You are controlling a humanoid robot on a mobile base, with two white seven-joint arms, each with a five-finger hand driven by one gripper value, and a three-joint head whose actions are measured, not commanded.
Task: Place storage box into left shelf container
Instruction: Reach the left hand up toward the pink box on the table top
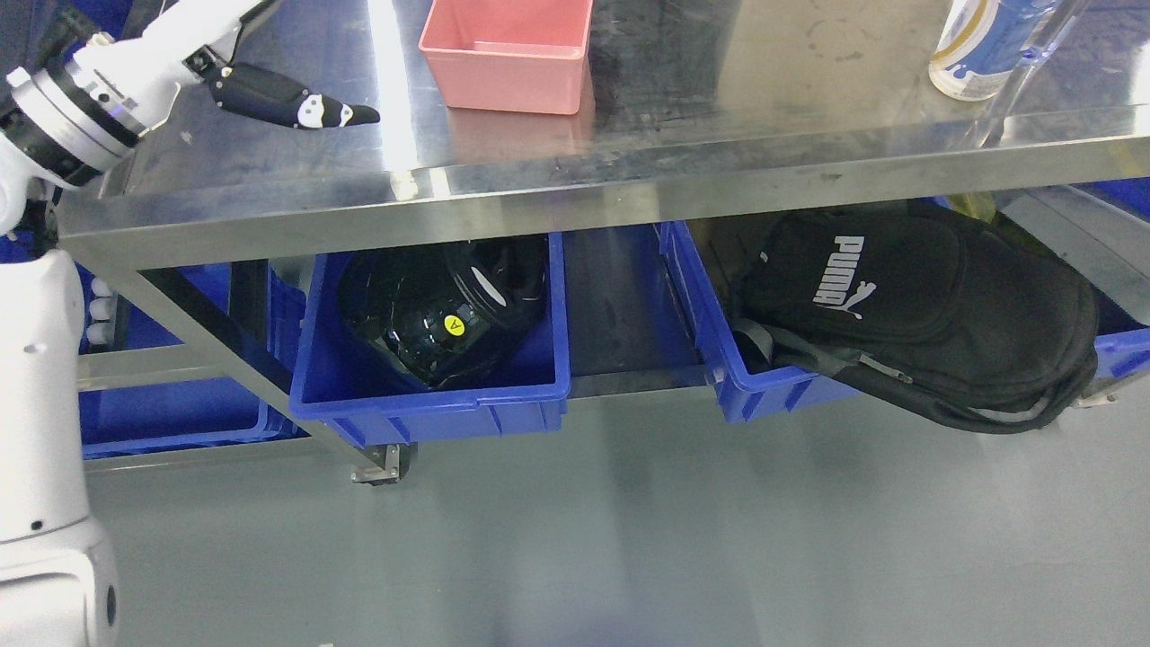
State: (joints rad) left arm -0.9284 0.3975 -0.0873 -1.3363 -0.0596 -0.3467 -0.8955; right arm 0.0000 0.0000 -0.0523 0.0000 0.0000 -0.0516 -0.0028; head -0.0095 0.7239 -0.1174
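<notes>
On top of the steel table (764,135), near its front edge and left of the middle, sits the pink storage box (508,52), upright, open side up and, as far as the view shows, with nothing in it. Nothing touches it. To its left, well apart from it, the left hand (269,94) hangs over the tabletop with one dark finger (305,108) stretched out flat toward the box; it holds nothing, and the rest of its fingers are out of view, so the hand reads as loose and extended, not closed. The white forearm and metal wrist ring come in from the upper left corner. No right hand shows.

Under the tabletop, on the lower shelf, stand blue bins. The left blue bin (431,395) already holds a shiny black object with a small yellow sticker, which fills much of it. The right blue bin (773,395) carries a black backpack (925,314) that spills over its front rim. A further blue bin shows partly at the far left, behind the table leg. A bottle (979,45) stands at the table's far right.

By my reading the task has hardly begun: the box is not yet grasped, so reaching, gripping, lifting, lowering and setting it in the left bin all remain.
</notes>
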